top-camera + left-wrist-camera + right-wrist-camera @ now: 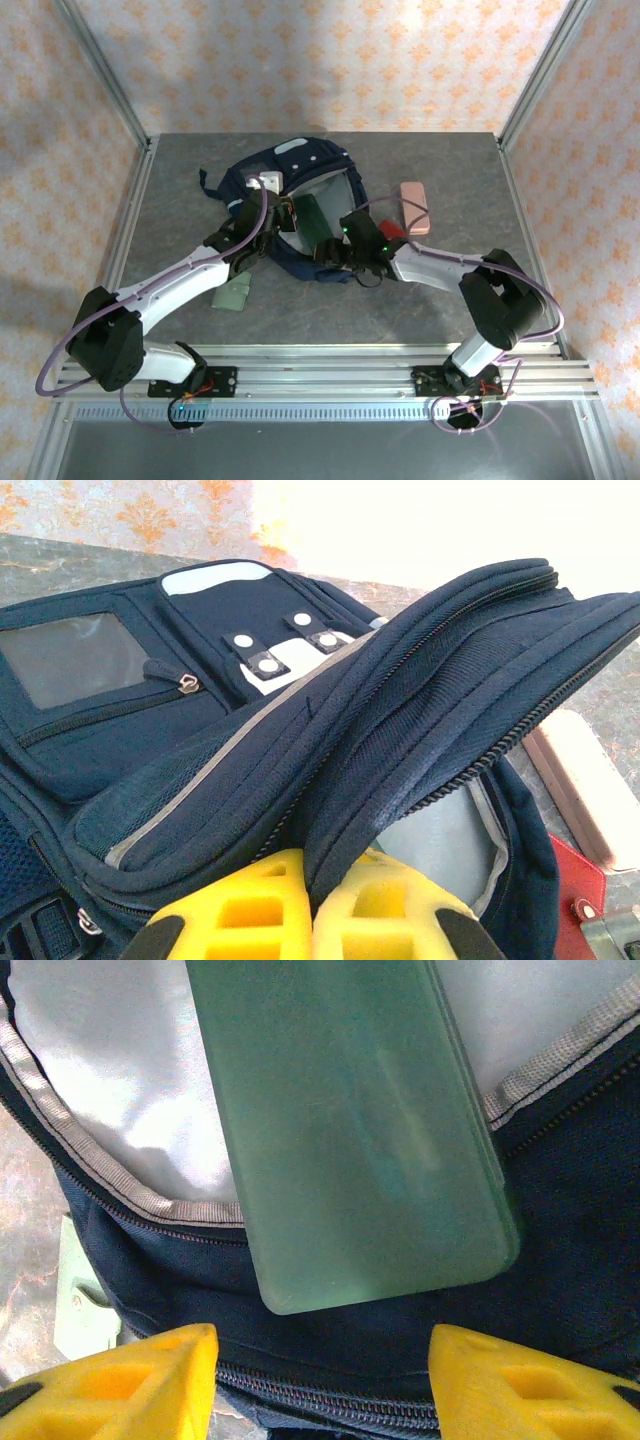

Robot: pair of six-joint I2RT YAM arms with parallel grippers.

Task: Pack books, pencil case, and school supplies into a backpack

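The navy backpack lies open mid-table, its pale lining showing. My left gripper is shut on the backpack's front flap, the fabric pinched between its yellow fingers and held up. A slim dark green rectangle lies slanted in the opening, its near end over the zip rim. Just short of it, over the rim, my right gripper stands open, holding nothing. The pink pencil case lies right of the backpack, beside a small red notebook.
A pale green notebook lies on the grey table near the left forearm; it also peeks out beside the backpack. Metal frame posts stand at the table's back corners. Bare table lies in front of the backpack.
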